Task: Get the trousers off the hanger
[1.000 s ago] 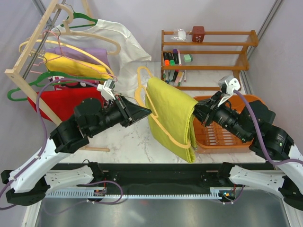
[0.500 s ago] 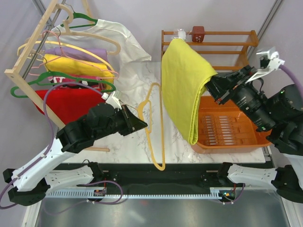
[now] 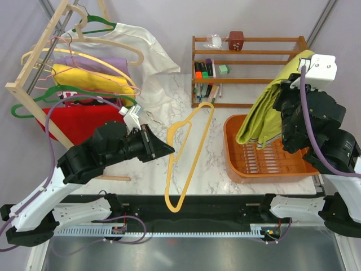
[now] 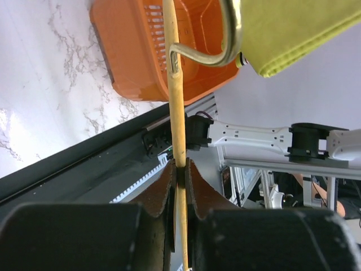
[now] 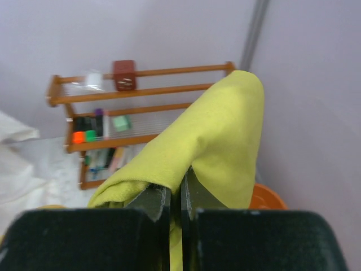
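Note:
The lime-yellow trousers (image 3: 264, 116) hang free over the orange basket (image 3: 230, 148), off the hanger. My right gripper (image 5: 181, 183) is shut on a raised fold of them (image 5: 225, 135), high at the right. The bare pale yellow-orange hanger (image 3: 172, 209) hangs tilted over the table's middle. My left gripper (image 3: 171, 148) is shut on its thin plastic bar (image 4: 172, 101). In the left wrist view the silver wire hook (image 4: 225, 51) curves just under a corner of the trousers (image 4: 293, 28), above the basket (image 4: 141, 56).
A wooden clothes rack (image 3: 34, 73) at the left carries green hangers, a red garment (image 3: 73, 121), a golden-yellow one and a white shirt (image 3: 152, 51). A wooden shelf (image 3: 248, 53) with markers and small items stands at the back.
The right gripper pulled the trousers up off the hanger and carried them right, over the basket. The bare hanger swung down in the left gripper, whose jaws closed a little tighter.

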`<state>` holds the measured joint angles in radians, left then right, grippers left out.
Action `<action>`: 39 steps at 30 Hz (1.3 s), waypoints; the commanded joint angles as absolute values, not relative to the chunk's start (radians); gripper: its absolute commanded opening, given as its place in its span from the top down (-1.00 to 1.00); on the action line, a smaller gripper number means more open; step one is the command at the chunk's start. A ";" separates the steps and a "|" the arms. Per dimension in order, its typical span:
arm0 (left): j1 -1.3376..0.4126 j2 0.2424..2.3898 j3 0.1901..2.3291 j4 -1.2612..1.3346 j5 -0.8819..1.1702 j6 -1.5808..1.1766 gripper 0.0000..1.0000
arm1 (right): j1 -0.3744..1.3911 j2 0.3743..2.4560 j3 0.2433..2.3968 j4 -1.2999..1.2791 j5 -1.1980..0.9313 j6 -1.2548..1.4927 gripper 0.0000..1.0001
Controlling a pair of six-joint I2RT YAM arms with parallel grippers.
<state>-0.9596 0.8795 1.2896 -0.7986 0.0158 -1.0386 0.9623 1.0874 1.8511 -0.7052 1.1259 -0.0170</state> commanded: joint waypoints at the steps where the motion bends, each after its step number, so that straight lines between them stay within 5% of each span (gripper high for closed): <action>1: -0.959 0.874 1.342 -0.772 0.071 -0.986 0.96 | 0.960 1.031 1.810 -0.612 1.462 -0.167 1.00; 9: -0.960 0.900 1.397 -0.770 0.110 -0.976 0.96 | 0.931 0.930 1.427 -0.615 1.434 -0.013 1.00; 19: -0.959 0.876 1.394 -0.772 0.104 -1.003 0.96 | 0.483 1.041 1.322 -0.744 0.856 0.245 0.97; 20: -0.960 0.874 1.396 -0.772 0.104 -1.003 0.96 | 0.482 1.043 1.339 -0.785 0.810 0.258 0.86; 24: -0.960 0.877 1.404 -0.772 0.094 -1.003 0.96 | 0.482 1.016 1.368 -0.923 0.627 0.385 -0.35; 27: -0.960 0.888 1.414 -0.772 0.094 -0.997 0.96 | 0.482 0.979 1.374 -1.035 0.475 0.483 -0.84; 36: -0.960 0.948 1.465 -0.772 0.045 -0.974 0.96 | 0.482 0.930 1.561 -1.177 0.142 0.458 -0.88; 39: -0.960 0.960 1.474 -0.772 0.003 -0.979 0.96 | 0.482 0.969 1.629 -1.117 -0.197 0.355 -0.81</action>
